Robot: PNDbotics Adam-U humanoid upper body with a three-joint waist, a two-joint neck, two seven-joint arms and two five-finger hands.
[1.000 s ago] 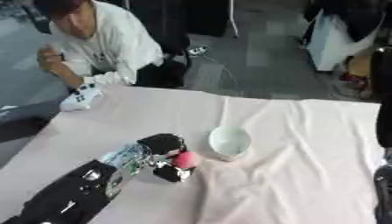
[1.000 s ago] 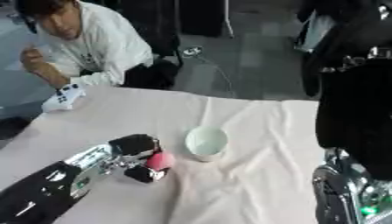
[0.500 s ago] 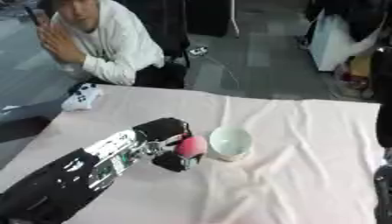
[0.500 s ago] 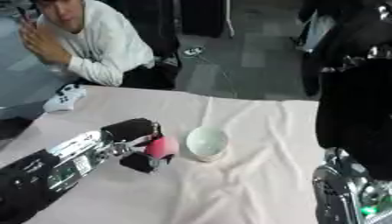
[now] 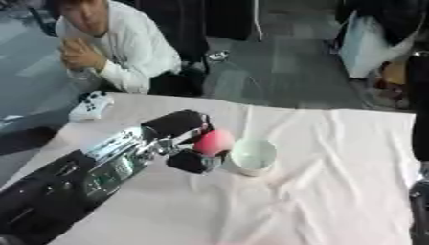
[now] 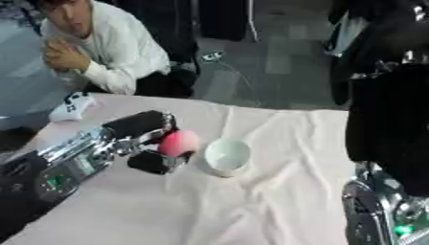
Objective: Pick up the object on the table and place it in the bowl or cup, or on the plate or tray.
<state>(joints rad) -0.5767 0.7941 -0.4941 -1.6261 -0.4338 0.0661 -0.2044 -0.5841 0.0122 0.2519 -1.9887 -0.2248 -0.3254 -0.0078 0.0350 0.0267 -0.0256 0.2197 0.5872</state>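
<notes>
My left hand (image 5: 186, 139) holds a pink ball (image 5: 214, 141) between its curled fingers and thumb, lifted off the cloth. The ball hangs just left of a small white bowl (image 5: 252, 155) that stands on the white tablecloth, well above its rim. The left arm reaches in from the lower left. Of the right arm a silver and black part (image 6: 381, 210) shows at the lower right edge; its raised black hand shows at the upper right.
A wrinkled white cloth (image 5: 335, 191) covers the table. A white game controller (image 5: 90, 105) lies near the far left edge. A person in white sits behind the far edge, hands clasped.
My left hand has carried the pink ball up and to the right, from the cloth to left of the bowl, well above its rim. The bowl has stayed put.
</notes>
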